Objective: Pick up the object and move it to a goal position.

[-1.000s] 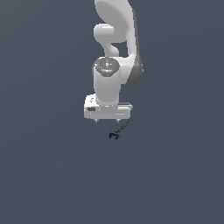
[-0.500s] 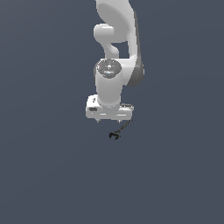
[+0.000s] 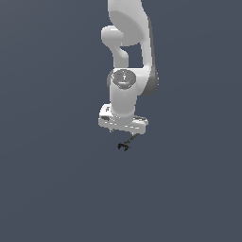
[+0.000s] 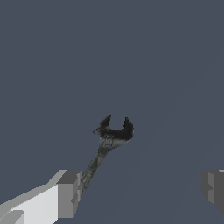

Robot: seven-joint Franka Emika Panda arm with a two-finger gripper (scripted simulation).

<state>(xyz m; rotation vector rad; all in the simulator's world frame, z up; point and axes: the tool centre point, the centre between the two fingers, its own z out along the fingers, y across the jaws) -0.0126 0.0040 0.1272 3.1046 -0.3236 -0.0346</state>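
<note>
The object (image 3: 125, 144) is a tiny black piece with a slender stem and a forked, claw-like end, lying just under my white gripper (image 3: 125, 134) in the exterior view. In the wrist view the object (image 4: 111, 133) has its forked end out ahead of the fingers. Its stem runs back beside one grey fingertip (image 4: 69, 193), and I cannot tell whether they touch. The other fingertip (image 4: 212, 189) stands far off, so my gripper (image 4: 140, 190) is open with nothing clamped.
A plain dark grey-blue surface fills both views. The white arm (image 3: 128, 47) rises above the gripper in the exterior view. No other objects or edges show.
The gripper has come down a little and shifted slightly toward the exterior view's right, closer over the object. The object has stayed where it was.
</note>
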